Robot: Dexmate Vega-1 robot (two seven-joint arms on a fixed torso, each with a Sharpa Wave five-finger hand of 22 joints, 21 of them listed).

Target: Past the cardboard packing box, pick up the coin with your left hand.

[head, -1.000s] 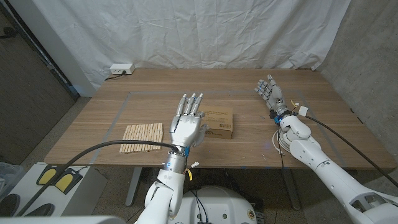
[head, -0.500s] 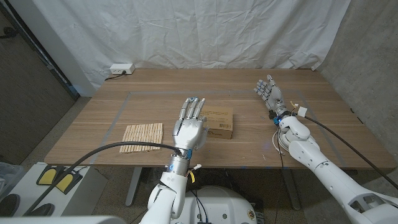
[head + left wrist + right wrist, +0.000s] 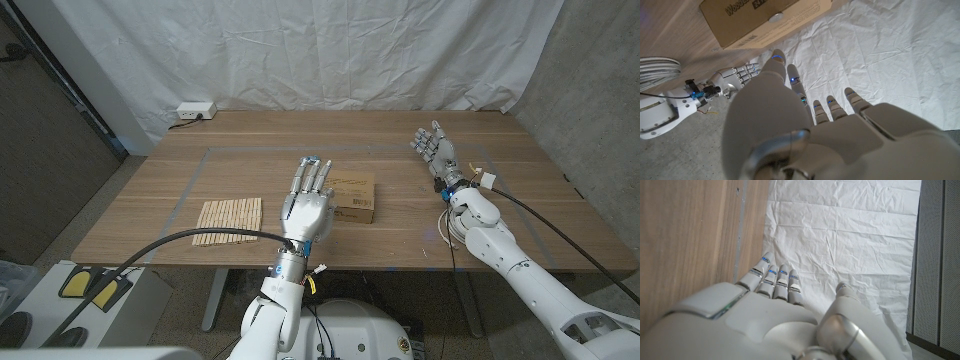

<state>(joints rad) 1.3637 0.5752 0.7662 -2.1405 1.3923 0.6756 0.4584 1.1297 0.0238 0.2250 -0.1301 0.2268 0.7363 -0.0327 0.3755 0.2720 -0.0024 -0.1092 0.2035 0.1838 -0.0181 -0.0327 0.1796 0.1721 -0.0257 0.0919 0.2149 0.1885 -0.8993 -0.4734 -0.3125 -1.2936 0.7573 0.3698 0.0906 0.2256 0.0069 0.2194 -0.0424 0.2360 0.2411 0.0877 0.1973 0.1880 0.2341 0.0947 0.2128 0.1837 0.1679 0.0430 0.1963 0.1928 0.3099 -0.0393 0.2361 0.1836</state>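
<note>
On the wooden table (image 3: 150,200), left to right:
Mat: flat row of pale wooden clothespins (image 3: 229,221), near edge.
Left hand (image 3: 304,206): raised, fingers apart, empty, beside box.
Box: brown cardboard packing box (image 3: 350,196); small round clear seal sticker on its edge.
Right hand (image 3: 436,151): upright, fingers apart, empty.

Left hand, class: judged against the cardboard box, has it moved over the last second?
Yes. The left hand has shifted to the robot's right, towards the cardboard box; its fingertips now overlap the box's left edge. The box has not moved.
</note>
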